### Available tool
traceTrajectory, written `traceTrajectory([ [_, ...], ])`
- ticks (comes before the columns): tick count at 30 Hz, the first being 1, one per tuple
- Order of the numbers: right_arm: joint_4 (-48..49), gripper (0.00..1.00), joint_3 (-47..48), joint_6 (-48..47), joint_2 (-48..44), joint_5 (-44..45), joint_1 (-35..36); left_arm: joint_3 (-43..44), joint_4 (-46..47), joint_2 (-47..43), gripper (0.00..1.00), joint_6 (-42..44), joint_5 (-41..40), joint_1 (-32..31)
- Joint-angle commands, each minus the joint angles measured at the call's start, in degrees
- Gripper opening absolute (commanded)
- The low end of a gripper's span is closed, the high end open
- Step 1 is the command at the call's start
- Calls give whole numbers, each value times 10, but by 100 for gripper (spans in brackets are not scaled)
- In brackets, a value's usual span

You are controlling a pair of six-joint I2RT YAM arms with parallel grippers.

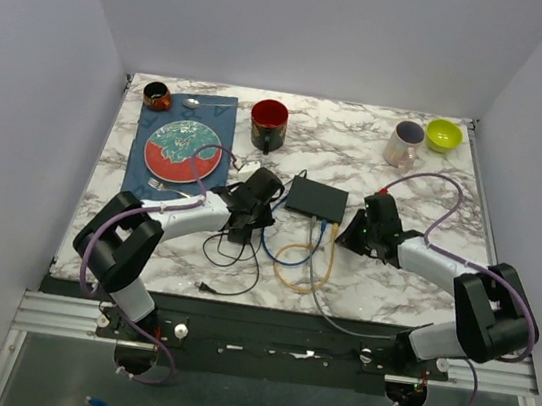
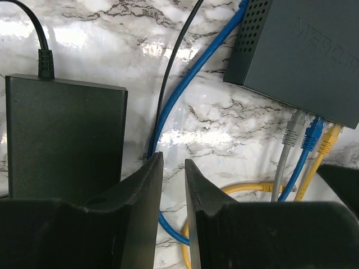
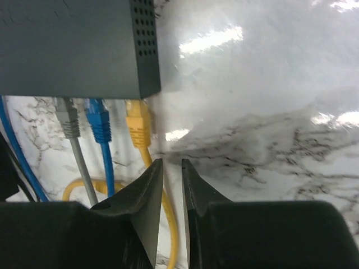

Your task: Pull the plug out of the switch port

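The dark grey switch [image 1: 316, 200] lies mid-table, also in the left wrist view [image 2: 303, 56] and the right wrist view [image 3: 73, 47]. Three plugs sit in its near face: grey [image 3: 68, 123], blue [image 3: 100, 124] and yellow [image 3: 137, 124]. My right gripper [image 3: 172, 162] hovers just near of the yellow plug, slightly to its right, jaws almost together and empty; the yellow cable [image 3: 168, 224] runs on the table beneath them. My left gripper [image 2: 174, 162] is left of the switch, jaws almost together and empty, above a blue cable [image 2: 174, 103].
A black power adapter [image 2: 64, 134] lies by the left gripper. Yellow, blue and black cables loop near the switch [image 1: 298, 262]. A plate [image 1: 183, 147] on a blue mat, a red mug [image 1: 268, 122], a pink mug [image 1: 404, 143] and a green bowl [image 1: 443, 135] stand behind.
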Motion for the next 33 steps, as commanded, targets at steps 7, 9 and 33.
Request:
traceTrajectory([
  [7, 6, 29, 112, -1, 129, 46, -4, -41, 10, -37, 33, -7, 6, -11],
  [9, 1, 29, 128, 5, 143, 46, -6, -50, 11, -43, 33, -7, 6, -13],
  [33, 73, 78, 1, -18, -110, -29, -8, 268, -6, 110, 81, 120, 22, 4],
])
